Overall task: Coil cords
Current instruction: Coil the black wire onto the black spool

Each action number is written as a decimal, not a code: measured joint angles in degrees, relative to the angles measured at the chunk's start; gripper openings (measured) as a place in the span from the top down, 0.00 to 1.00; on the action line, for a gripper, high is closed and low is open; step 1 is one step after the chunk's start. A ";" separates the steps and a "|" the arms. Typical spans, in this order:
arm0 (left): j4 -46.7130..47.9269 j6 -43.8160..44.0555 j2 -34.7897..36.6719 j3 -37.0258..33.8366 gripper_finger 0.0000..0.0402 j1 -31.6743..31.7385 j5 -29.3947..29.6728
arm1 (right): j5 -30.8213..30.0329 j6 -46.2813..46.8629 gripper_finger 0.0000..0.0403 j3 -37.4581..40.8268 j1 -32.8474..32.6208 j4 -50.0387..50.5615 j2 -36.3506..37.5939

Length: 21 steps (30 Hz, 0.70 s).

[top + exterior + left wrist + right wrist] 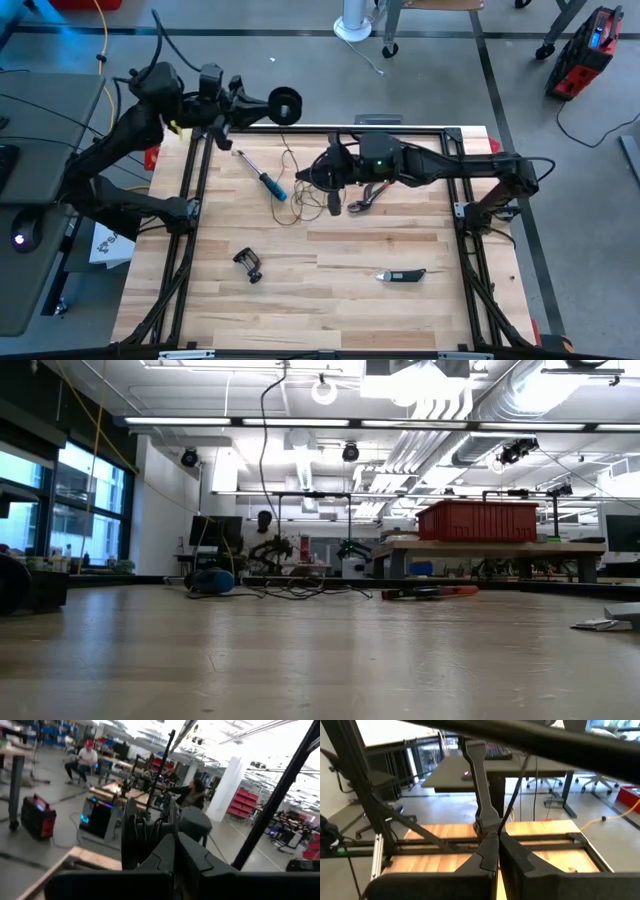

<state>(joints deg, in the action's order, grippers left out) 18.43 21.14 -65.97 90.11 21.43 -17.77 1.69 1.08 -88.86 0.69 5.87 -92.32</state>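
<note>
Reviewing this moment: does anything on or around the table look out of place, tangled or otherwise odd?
The thin cord lies in loose, uneven loops on the table near the blue-handled screwdriver, not coiled. Its black reel is held up by the left gripper beyond the table's far edge. The right gripper is shut beside the loops.

Bare wooden tabletop [300, 660] — red pliers [430, 592], far edge

No readable text, label, brand, number or sign is showing anywhere in these views, neither on the table [400, 310] nor on the tools lying on it, nor in the room beyond it.
</note>
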 joint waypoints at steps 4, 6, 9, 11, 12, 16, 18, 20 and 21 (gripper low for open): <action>8.61 2.83 2.31 0.00 1.00 -0.02 -2.33 | 0.00 -0.08 1.00 0.02 0.17 2.77 2.34; 14.39 4.53 3.39 0.00 1.00 -0.02 -3.60 | 0.00 -0.63 1.00 0.02 0.17 3.76 3.97; 20.89 7.25 4.26 0.00 1.00 -0.23 -4.50 | -0.09 -1.53 1.00 0.00 0.23 5.68 6.32; 22.84 8.66 4.39 -0.02 1.00 -0.60 -5.89 | -0.55 -1.56 1.00 0.00 0.38 6.97 7.67; 22.85 9.24 4.39 -0.02 1.00 -0.79 -6.57 | -1.07 -1.73 1.00 0.00 0.43 7.33 8.20; 21.08 11.96 3.55 0.00 1.00 -1.46 -8.18 | -3.05 -3.71 1.00 0.00 0.59 6.71 9.45; 20.08 13.65 2.34 0.00 1.00 -1.82 -10.75 | -3.33 -4.05 1.00 -0.02 0.83 6.51 9.43; 18.40 15.51 0.81 0.00 1.00 -2.46 -14.19 | -3.40 -4.13 1.00 0.00 0.85 6.11 9.15; 17.87 16.42 -0.01 0.00 1.00 -2.85 -15.75 | -3.41 -4.27 1.00 0.00 0.94 5.28 9.05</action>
<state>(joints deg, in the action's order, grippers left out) 36.30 37.56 -65.97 90.11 18.58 -33.52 -1.72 -3.18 -88.86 1.63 11.15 -83.28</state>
